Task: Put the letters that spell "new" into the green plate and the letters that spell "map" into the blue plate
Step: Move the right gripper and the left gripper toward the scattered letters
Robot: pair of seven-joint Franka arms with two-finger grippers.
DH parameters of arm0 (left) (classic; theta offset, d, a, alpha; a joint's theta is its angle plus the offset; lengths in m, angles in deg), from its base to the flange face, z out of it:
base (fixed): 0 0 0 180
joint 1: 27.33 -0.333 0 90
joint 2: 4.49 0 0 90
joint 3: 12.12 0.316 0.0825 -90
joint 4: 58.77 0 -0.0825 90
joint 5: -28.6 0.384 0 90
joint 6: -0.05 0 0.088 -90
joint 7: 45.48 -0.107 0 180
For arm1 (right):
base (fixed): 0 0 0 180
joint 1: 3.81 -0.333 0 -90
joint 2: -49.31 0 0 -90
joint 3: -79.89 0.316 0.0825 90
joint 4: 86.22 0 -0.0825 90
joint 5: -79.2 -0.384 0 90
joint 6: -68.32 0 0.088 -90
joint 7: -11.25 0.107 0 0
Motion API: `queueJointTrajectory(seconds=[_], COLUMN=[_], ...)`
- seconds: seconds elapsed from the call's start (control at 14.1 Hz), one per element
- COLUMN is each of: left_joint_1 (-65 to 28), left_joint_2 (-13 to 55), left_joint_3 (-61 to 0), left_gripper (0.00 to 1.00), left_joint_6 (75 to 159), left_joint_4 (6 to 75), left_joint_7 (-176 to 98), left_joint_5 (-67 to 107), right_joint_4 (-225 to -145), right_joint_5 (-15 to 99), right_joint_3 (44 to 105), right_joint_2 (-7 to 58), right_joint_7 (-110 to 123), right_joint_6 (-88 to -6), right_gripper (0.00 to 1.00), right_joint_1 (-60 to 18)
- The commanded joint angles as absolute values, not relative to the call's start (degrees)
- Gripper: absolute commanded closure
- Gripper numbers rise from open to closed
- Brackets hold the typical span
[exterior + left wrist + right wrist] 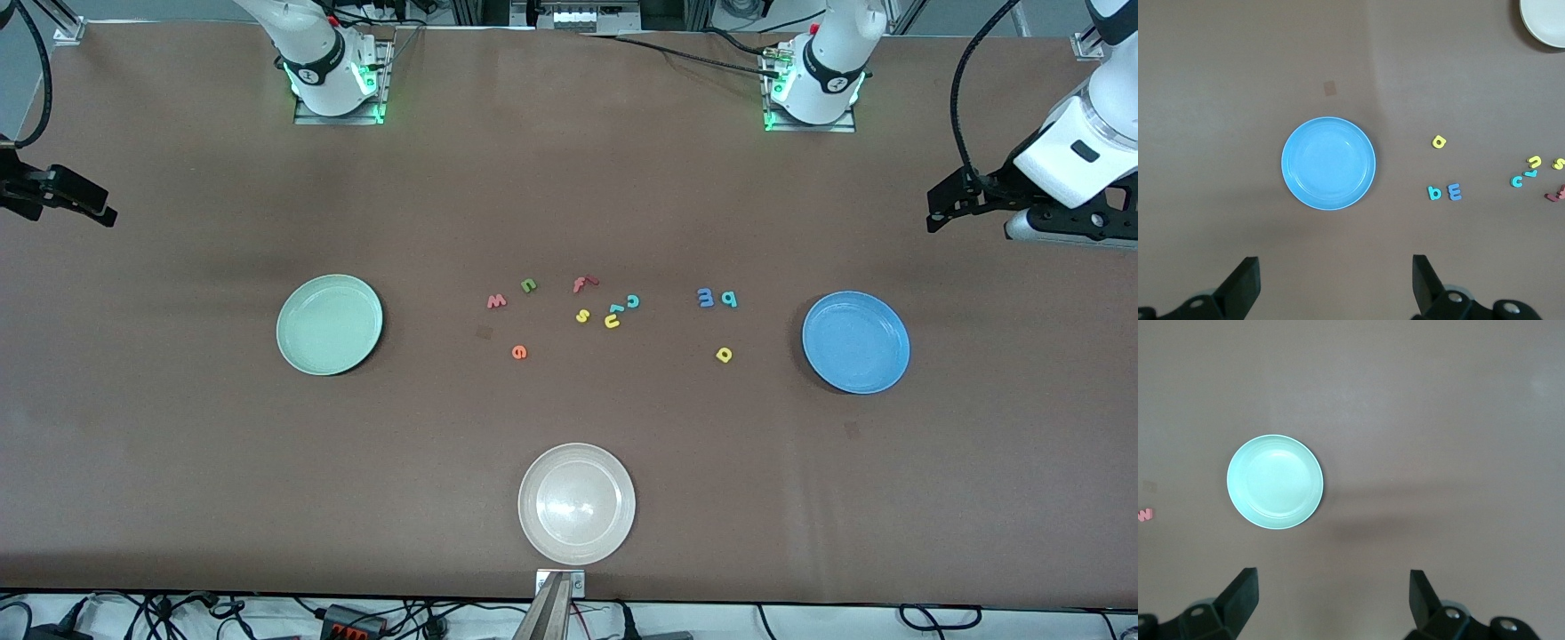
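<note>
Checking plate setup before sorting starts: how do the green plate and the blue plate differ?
The green plate is pale mint and sits toward the right arm's end; the blue plate is mid-blue, toward the left arm's end, slightly nearer the front camera. Both are round, shallow-rimmed, similar in size, holding no letters.

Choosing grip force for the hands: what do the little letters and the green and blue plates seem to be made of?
The letters, such as the orange e and blue E, look like matte foam: flat colour, no shine. The green plate and blue plate look like hard, smooth plastic or melamine with a faint sheen.
</note>
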State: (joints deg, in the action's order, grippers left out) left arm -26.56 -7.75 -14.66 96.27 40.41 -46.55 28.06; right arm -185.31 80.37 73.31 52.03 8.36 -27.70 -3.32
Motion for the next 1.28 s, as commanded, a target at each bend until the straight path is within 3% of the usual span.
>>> queueJointTrajectory(seconds=[0.0,0.35,0.71,1.2], left_joint_1=[-26.72,-26.72,-25.85,-18.82], left_joint_2=[-8.27,-8.27,-5.9,4.11], left_joint_3=[-14.59,-14.58,-14.93,-15.37], left_gripper=[0.0,0.0,0.0,0.0], left_joint_6=[95.76,95.76,91.82,95.04], left_joint_4=[40.54,40.54,40.46,40.01], left_joint_7=[-47.15,-47.06,-47.67,-44.88], left_joint_5=[27.37,27.37,27.19,26.84], right_joint_4=[-185.72,-185.63,-185.63,-185.54], right_joint_5=[80.35,80.26,80.17,72.28], right_joint_3=[73.3,73.82,73.82,73.82], right_joint_2=[52.56,49.06,42.04,28.67], right_joint_7=[7.47,5.55,5.54,5.89], right_joint_6=[-27.83,-27.57,-30.9,-45.74], right_gripper=[0.0,0.0,0.0,0.0], right_joint_1=[-3.63,-5.47,-13.81,-24.45])
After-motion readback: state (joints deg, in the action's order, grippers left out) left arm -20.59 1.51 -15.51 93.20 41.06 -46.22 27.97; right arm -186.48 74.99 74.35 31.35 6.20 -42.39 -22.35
